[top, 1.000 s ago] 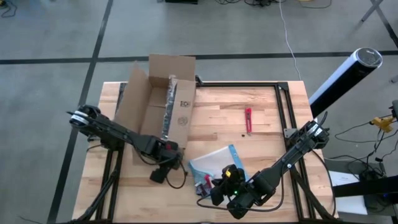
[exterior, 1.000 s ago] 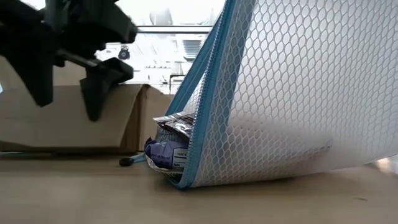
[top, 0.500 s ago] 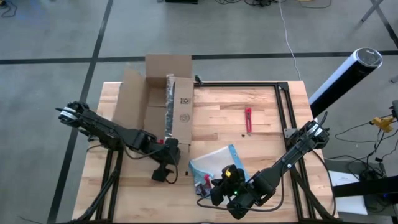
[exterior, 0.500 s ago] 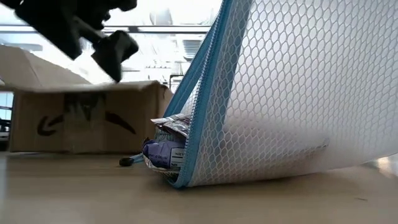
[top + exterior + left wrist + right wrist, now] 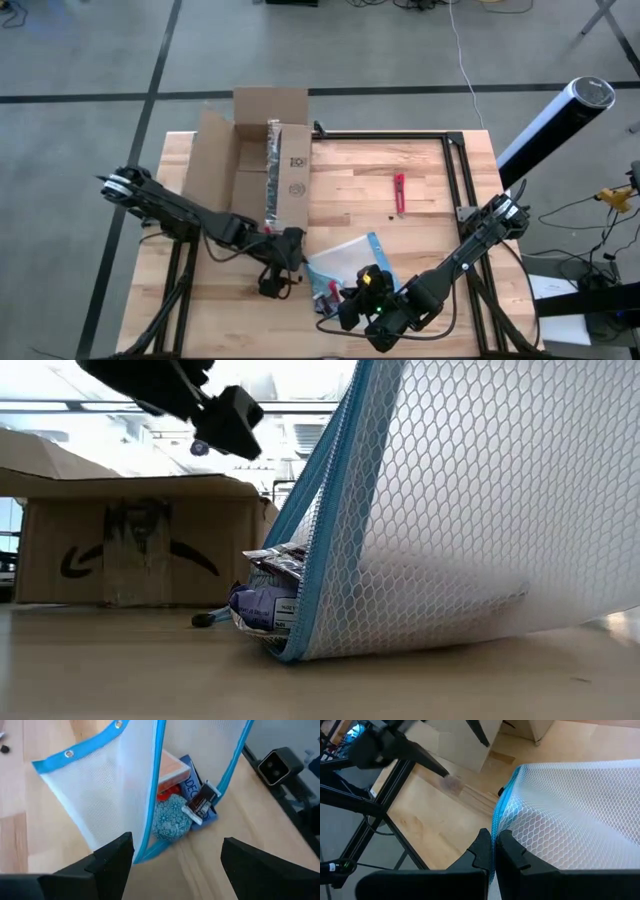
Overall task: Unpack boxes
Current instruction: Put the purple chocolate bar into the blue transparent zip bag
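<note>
Pale wooden tabletop point(image 5: 420, 195) carries the open brown corrugated cardboard box point(image 5: 262, 160) at its far left, just behind the left gripper point(image 5: 283, 268), whose jaws gape empty toward the white mesh pouch with blue edging point(image 5: 348, 258) that the right gripper point(image 5: 493, 852) pinches by its rim

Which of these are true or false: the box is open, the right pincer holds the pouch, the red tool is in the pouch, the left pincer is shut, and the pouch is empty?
1. The box is open. True.
2. The right pincer grips the pouch by its blue edge. True.
3. The red tool is in the pouch. False: it lies on the bare table, apart from the pouch.
4. The left pincer is shut. False: its fingers are spread, facing the pouch's mouth.
5. The pouch is empty. False: small packets lie inside.
</note>
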### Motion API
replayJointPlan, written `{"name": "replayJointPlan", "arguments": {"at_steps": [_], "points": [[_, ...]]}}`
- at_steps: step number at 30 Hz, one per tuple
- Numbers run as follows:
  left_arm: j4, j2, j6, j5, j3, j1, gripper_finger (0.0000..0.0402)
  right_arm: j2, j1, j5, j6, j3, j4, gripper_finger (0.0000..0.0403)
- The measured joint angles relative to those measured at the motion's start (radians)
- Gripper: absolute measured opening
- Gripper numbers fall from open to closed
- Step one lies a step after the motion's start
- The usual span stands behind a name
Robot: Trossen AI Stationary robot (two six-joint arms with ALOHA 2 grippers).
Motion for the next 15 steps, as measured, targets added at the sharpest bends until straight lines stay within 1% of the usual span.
{"name": "replayJointPlan", "arguments": {"at_steps": [3,7,9,15], "points": [[0.039,0.049,0.007,-0.001,0.000,0.000,0.0275,0.000,0.000,0.000,0.000,0.000,0.000,0.0000],[0.079,0.102,-0.001,-0.075,0.000,0.004,0.0275,0.000,0.000,0.000,0.000,0.000,0.000,0.0000],[0.104,0.124,-0.001,-0.093,0.002,0.006,0.0275,0.000,0.000,0.000,0.000,0.000,0.001,0.0000],[0.171,0.183,-0.002,-0.097,0.004,0.006,0.0275,0.000,0.000,0.000,0.022,0.000,0.016,0.0000]]}}
